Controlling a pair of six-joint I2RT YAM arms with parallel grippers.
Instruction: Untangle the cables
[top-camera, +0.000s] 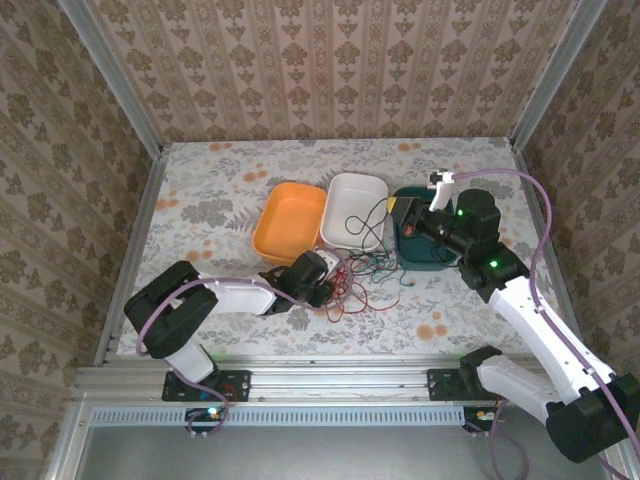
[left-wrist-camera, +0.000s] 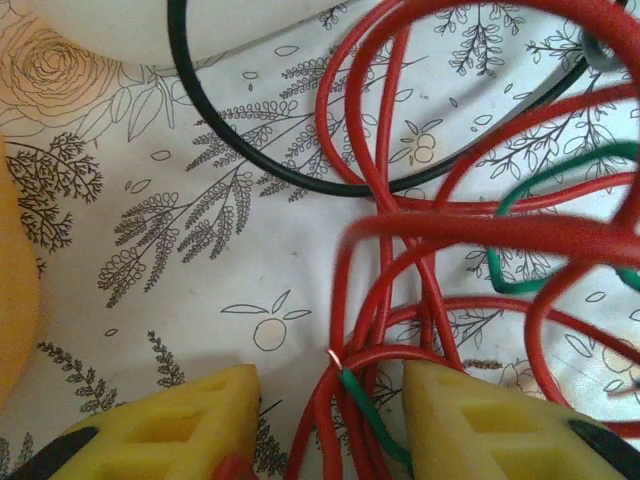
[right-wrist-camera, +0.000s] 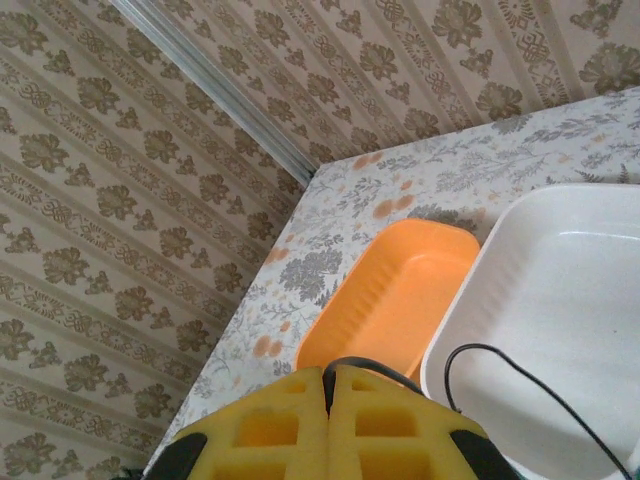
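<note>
The cables (top-camera: 362, 272) lie in a loose tangle of red, green and black wire on the flowered table, in front of the trays. My left gripper (top-camera: 330, 283) is low at the tangle's left edge. In the left wrist view it (left-wrist-camera: 330, 378) is open, with several red strands and a green wire end (left-wrist-camera: 365, 404) lying loose between its yellow fingers (left-wrist-camera: 170, 430). A black cable (left-wrist-camera: 178, 60) curves past farther off. My right gripper (top-camera: 404, 214) hangs raised between the white and teal trays. It (right-wrist-camera: 329, 378) is shut on a black cable (right-wrist-camera: 445, 380) that loops over the white tray.
Three trays stand in a row behind the tangle: orange (top-camera: 290, 222), white (top-camera: 355, 195) and teal (top-camera: 425, 262). Patterned walls with metal posts close in the table's back and sides. Open tabletop lies at the far left and along the back.
</note>
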